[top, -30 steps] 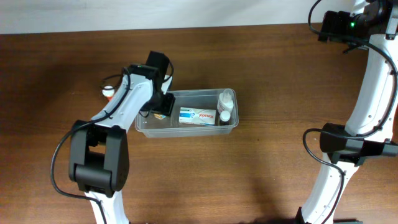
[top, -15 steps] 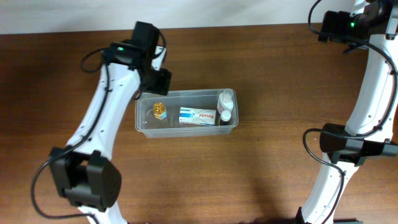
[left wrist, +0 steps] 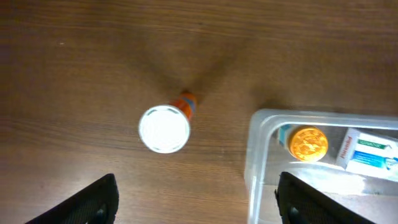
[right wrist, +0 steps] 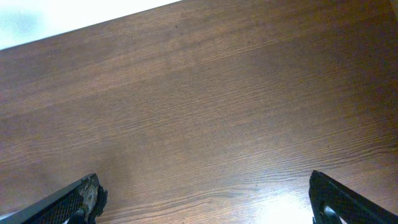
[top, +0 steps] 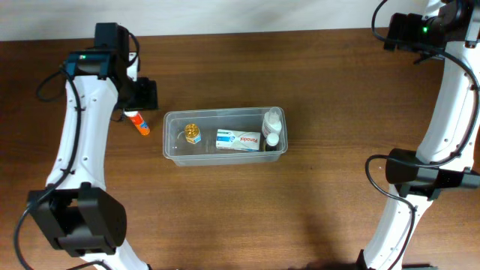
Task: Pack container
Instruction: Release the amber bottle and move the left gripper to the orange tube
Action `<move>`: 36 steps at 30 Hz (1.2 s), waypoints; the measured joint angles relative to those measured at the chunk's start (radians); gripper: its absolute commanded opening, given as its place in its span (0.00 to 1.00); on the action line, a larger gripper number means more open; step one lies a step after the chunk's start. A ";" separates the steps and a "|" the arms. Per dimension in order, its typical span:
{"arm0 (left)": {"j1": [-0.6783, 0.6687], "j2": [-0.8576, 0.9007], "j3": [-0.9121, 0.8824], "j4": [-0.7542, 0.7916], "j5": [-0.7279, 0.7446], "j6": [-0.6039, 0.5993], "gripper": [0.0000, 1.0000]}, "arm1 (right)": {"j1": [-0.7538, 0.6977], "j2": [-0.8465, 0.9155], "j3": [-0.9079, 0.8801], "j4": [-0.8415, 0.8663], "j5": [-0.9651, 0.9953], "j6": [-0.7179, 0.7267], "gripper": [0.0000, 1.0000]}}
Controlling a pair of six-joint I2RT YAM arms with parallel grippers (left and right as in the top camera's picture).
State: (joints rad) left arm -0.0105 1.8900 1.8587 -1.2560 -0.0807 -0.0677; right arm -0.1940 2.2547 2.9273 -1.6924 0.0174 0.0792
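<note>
Left claw (left wrist: 199, 202) is hovering released, fingers spread wide, over the far left of the table (top: 322, 90). Right claw (right wrist: 208, 205) is likewise gaping above the wood at the far right. The container (top: 225, 112) is sitting mid-table, holding a box (top: 238, 139) in its middle, bottles (top: 271, 127) at its right end and a gold-capped jar (top: 192, 133) at its left. An orange bottle (top: 137, 122) with a white cap is sitting just left of the container, apart from it.
</note>
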 measured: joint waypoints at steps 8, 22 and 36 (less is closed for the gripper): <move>0.033 0.002 0.000 0.033 -0.059 0.019 0.86 | 0.000 0.000 0.000 0.000 0.000 0.000 0.98; 0.090 0.140 0.000 0.095 -0.052 0.057 0.87 | 0.000 0.000 0.000 0.000 0.000 0.000 0.98; 0.090 0.162 0.000 0.117 -0.004 0.104 0.87 | 0.000 0.000 0.000 0.000 0.000 -0.001 0.98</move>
State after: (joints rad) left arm 0.0792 2.0518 1.8587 -1.1393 -0.0845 0.0360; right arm -0.1940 2.2547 2.9273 -1.6924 0.0174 0.0784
